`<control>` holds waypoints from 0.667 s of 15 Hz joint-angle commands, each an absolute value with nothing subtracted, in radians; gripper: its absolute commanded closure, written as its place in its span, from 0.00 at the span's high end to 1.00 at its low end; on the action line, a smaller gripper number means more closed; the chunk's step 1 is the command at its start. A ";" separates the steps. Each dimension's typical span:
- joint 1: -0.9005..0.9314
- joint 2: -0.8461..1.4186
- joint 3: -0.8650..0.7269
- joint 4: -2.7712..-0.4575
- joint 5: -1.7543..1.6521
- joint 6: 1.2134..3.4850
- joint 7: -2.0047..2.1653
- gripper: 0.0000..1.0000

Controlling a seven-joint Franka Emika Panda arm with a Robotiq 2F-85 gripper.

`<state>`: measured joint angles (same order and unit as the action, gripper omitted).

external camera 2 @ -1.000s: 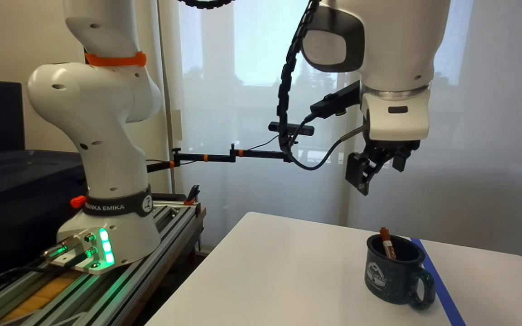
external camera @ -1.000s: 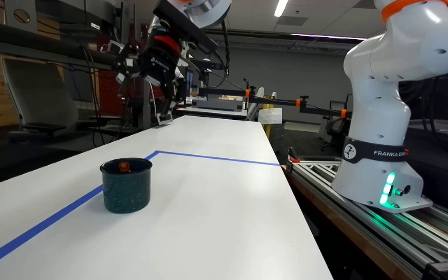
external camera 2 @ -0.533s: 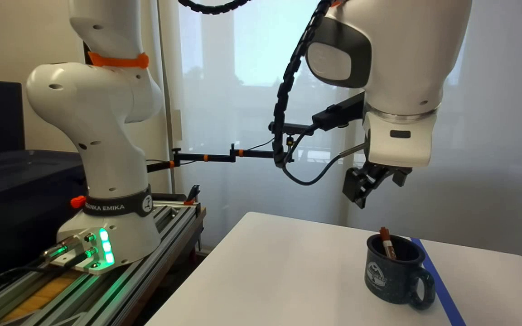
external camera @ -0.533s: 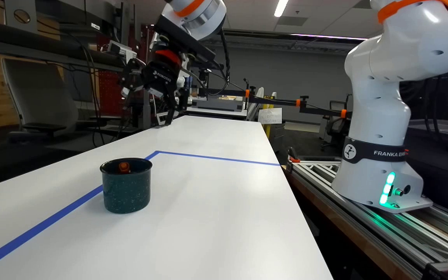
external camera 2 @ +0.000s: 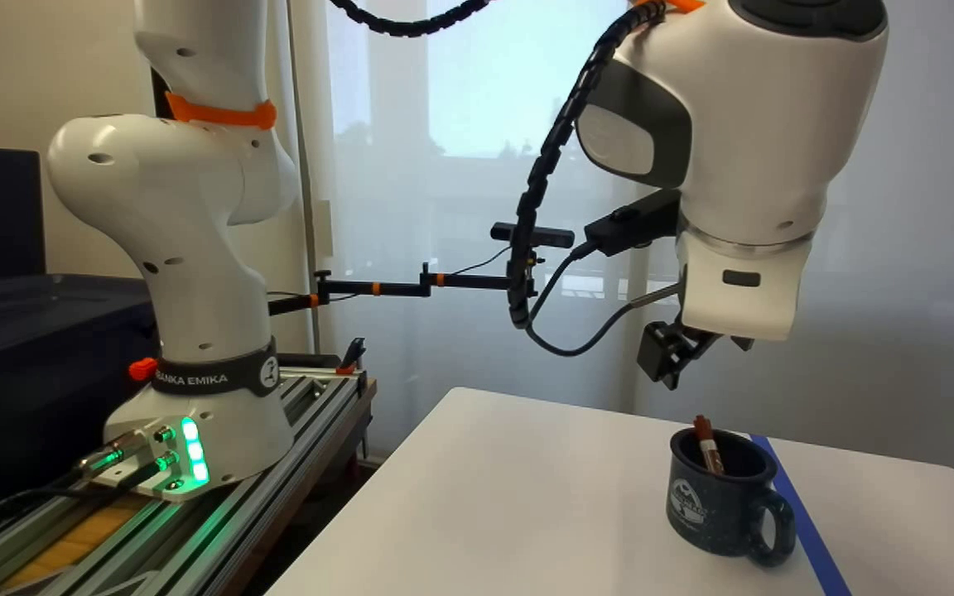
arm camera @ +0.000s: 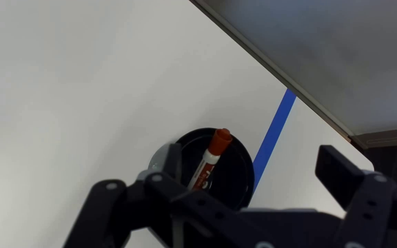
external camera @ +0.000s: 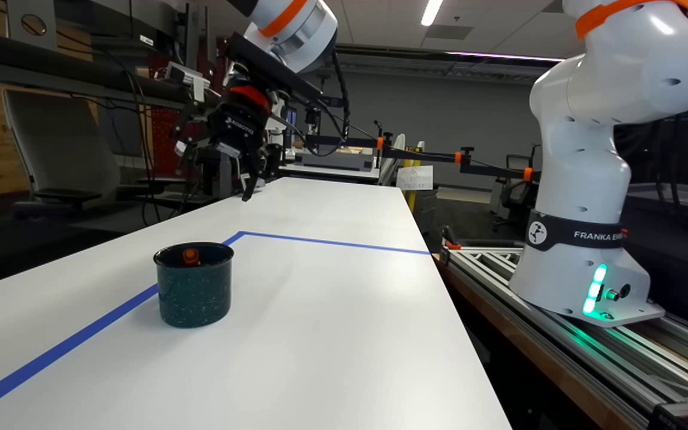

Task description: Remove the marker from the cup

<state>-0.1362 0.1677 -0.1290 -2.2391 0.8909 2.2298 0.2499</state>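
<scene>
The dark teal cup [external camera: 194, 295] stands upright on the white table, and in an exterior view its handle and white logo show on the cup [external camera 2: 721, 521]. The marker, with an orange-red cap and white-and-red body, leans inside, its cap above the rim in an exterior view [external camera 2: 708, 445]; only the cap end [external camera: 190, 257] shows from the opposite side. In the wrist view the marker [arm camera: 213, 155] lies across the cup's dark opening [arm camera: 233, 175]. My gripper [external camera 2: 707, 366] is open and empty above the cup. In the wrist view my gripper [arm camera: 253, 165] has one finger overlapping the cup's edge, partly hiding the marker's lower end.
A blue tape line [external camera: 111, 316] runs along the table [external camera: 332, 334], right beside the cup. The table's edge and a window blind [external camera 2: 874, 372] lie behind the cup. The arm's base [external camera: 583, 280] stands on a metal frame beside the table.
My gripper has come down toward the cup, ending slightly to the right in one view. It stays open. The cup and marker have not moved.
</scene>
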 commanded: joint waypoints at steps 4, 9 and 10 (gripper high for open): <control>-0.136 0.209 -0.131 -2.210 0.899 2.233 0.268 1.00; -0.148 0.267 -0.130 -2.170 0.923 2.221 0.260 1.00; -0.149 0.276 -0.130 -2.163 0.924 2.219 0.262 1.00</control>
<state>-0.1417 0.2387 -0.1297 -2.2050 0.8935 2.2335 0.2551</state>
